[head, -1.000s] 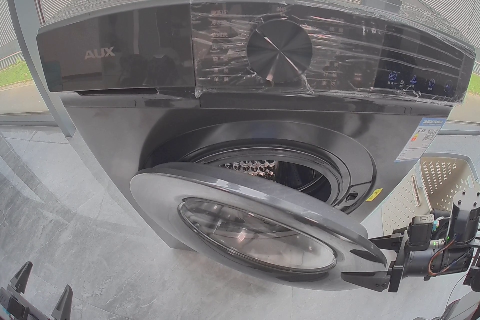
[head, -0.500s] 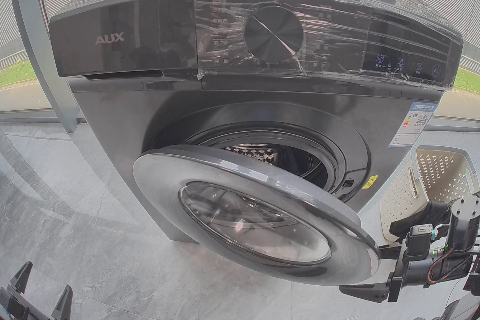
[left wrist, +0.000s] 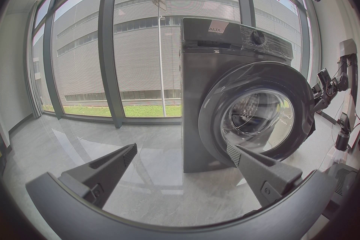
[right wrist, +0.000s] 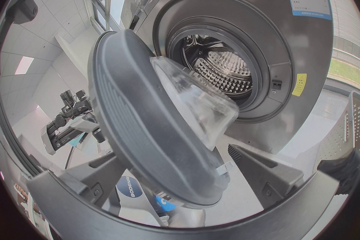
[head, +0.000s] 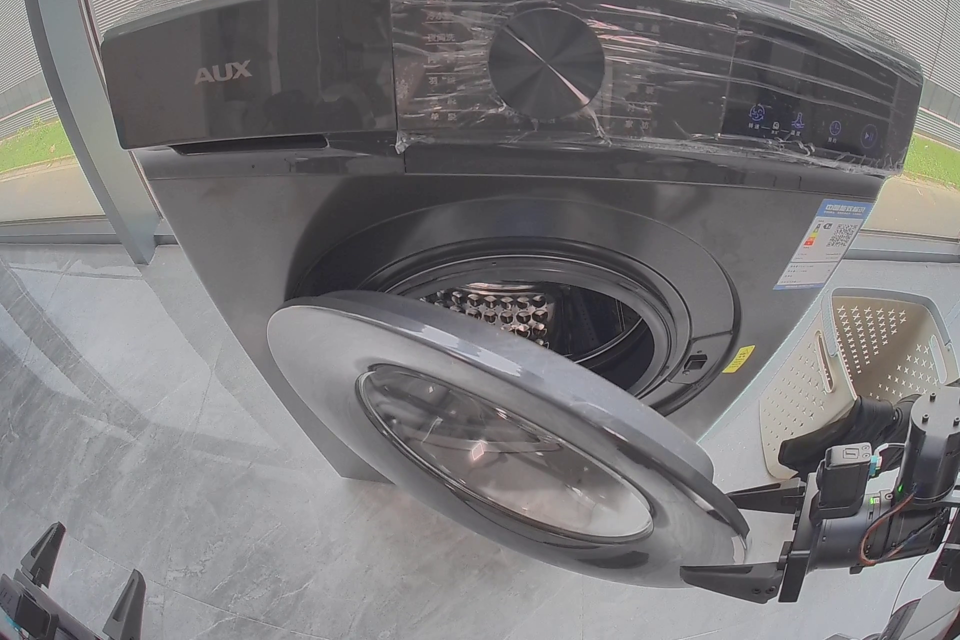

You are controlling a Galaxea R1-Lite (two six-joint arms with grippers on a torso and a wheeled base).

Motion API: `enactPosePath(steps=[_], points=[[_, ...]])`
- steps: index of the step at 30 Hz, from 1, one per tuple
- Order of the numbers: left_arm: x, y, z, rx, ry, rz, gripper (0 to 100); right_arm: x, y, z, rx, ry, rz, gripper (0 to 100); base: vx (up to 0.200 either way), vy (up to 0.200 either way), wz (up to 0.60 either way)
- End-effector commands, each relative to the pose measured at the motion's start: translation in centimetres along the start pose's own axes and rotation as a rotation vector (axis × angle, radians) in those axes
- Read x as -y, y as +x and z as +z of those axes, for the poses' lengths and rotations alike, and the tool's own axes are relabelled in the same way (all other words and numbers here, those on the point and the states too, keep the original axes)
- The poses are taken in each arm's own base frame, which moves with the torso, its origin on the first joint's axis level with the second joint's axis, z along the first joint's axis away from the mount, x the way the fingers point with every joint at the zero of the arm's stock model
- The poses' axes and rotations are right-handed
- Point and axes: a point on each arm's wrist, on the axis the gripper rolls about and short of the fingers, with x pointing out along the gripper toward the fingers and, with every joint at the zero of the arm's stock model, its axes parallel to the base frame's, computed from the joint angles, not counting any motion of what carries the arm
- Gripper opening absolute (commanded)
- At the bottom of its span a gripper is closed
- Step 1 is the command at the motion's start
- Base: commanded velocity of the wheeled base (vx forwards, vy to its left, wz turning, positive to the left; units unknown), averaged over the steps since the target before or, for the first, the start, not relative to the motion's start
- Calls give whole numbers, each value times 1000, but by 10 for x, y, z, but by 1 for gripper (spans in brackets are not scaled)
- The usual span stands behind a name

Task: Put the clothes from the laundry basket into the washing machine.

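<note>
Grey marble floor (head: 150, 432), washing machine (head: 250, 232), laundry basket (head: 880, 342) just beside

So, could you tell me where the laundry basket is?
Head view, lower right: the laundry basket stands on the floor to the right of the washing machine, just beyond the right gripper.

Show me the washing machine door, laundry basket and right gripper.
washing machine door (head: 500, 462), head view, middle of the glass window
laundry basket (head: 885, 342), head view, perforated inner wall
right gripper (head: 706, 536), head view, midway between fingertips

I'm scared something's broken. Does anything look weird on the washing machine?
Nothing looks broken. The one odd thing is crinkly clear plastic wrap stuck over the knob and buttons on the washing machine, all wrinkled and messy.
</note>
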Motion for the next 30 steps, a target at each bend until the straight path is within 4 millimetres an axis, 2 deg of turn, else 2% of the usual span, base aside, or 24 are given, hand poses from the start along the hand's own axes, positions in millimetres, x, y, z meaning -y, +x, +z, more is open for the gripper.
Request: enactPosePath(steps=[1, 12, 17, 23, 30], points=[[0, 0, -5, 1, 0, 0, 100, 0, 2, -2, -15, 3, 3, 100, 0, 0, 0], [0, 0, -5, 1, 0, 0, 100, -8, 2, -5, -31, -14, 55, 100, 0, 0, 0], [0, 0, -5, 1, 0, 0, 100, -6, 2, -3, -25, -10, 39, 100, 0, 0, 0], [0, 0, -5, 1, 0, 0, 100, -3, 9, -3, -47, 1, 24, 100, -200, 0, 0], [0, 0, -5, 0, 0, 2, 100, -3, 12, -3, -54, 4, 7, 100, 0, 0, 0]])
